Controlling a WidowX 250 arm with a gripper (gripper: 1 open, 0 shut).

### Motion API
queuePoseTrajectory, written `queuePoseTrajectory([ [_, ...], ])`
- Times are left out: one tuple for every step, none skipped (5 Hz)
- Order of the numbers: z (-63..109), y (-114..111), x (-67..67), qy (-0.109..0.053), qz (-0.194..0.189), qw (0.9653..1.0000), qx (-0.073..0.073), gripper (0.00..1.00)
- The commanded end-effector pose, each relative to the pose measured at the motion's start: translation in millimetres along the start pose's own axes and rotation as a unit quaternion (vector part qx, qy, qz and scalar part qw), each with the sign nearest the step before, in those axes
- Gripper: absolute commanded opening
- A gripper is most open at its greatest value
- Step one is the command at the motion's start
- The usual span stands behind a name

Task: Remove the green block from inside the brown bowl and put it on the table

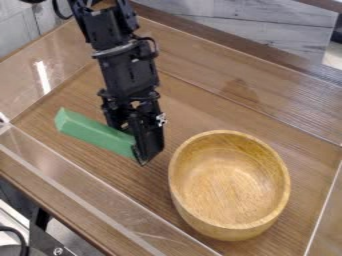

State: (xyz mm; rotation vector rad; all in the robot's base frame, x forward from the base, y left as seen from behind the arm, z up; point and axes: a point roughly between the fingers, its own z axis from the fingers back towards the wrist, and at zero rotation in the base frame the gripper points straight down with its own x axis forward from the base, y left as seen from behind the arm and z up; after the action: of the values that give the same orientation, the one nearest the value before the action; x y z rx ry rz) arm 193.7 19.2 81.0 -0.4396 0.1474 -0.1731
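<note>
The green block (90, 130) is outside the brown bowl, left of it, low over the table (234, 100) and slanting down to the right. My gripper (144, 148) points straight down and is shut on the block's right end, which its black fingers (148, 140) hide. I cannot tell whether the block touches the tabletop. The brown bowl (182, 160) stands empty at the front right, its rim a short gap right of the fingers.
Clear acrylic walls (80, 215) run along the table's front and left edges. The black arm (114, 50) rises to the back left. A light plank surface lies behind the table.
</note>
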Motion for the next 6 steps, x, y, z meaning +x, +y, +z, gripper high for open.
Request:
queuePoseTrajectory([
  [13.0,2.6,7.3,-0.021,-0.003,0.9997,0.011,0.00],
  [13.0,3.7,7.6,-0.017,-0.001,0.9998,0.009,0.00],
  [12.7,4.9,7.8,-0.014,0.001,0.9999,0.007,0.00],
  [12.8,6.0,7.9,-0.011,0.003,0.9999,0.004,0.00],
  [12.6,7.2,7.9,-0.007,0.005,1.0000,0.002,0.00],
  [12.5,8.5,7.9,-0.003,0.006,1.0000,0.000,0.00],
])
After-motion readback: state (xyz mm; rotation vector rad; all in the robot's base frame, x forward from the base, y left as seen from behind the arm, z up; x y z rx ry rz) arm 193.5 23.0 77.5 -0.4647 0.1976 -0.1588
